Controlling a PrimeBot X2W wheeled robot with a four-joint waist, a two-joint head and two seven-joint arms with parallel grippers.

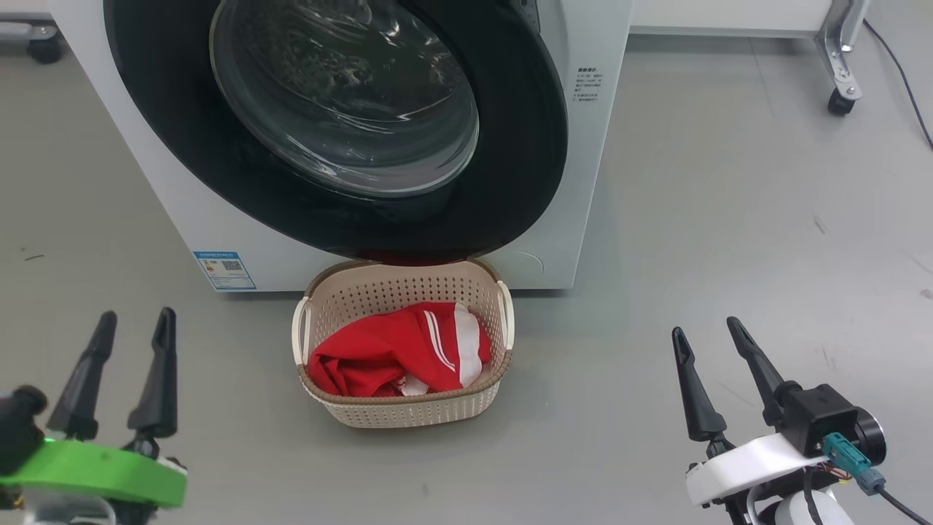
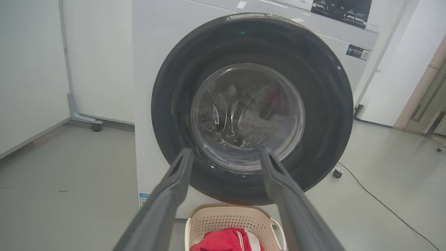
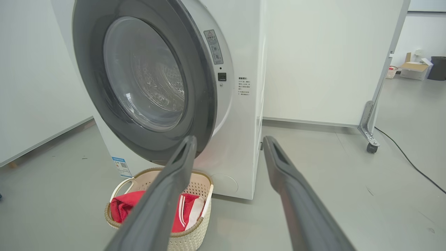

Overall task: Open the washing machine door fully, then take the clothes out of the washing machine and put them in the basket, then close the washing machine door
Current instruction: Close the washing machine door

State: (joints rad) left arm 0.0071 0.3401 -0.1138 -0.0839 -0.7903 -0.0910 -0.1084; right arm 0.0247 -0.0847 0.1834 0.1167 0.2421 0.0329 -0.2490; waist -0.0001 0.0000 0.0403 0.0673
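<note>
Listing from the load outward, as I see it from my station.

- the clothes (image 1: 386, 350): red fabric with white stripes and a white panel, heaped inside the basket (image 1: 408, 412).
- The basket: cream, perforated, brown rim, white side handles. It stands on the grey floor (image 1: 729, 219) just in front of the washing machine (image 1: 576, 182), with its far rim under the bottom of the washing machine door (image 1: 335, 109).
- The washing machine door: swung across the drum opening, glass bowl facing me. In the right wrist view a latch slot shows beside its right edge, so it is open, not latched.
- blue label (image 1: 224, 270): low on the washer's front, left of the basket.
- left gripper (image 1: 138, 313): fingers spread apart, holding nothing, well left of the basket.
- right gripper (image 1: 705, 327): fingers spread apart, holding nothing, well right of the basket.
- castor (image 1: 840, 102) and black cable (image 1: 900, 73): far right on the floor.
</note>
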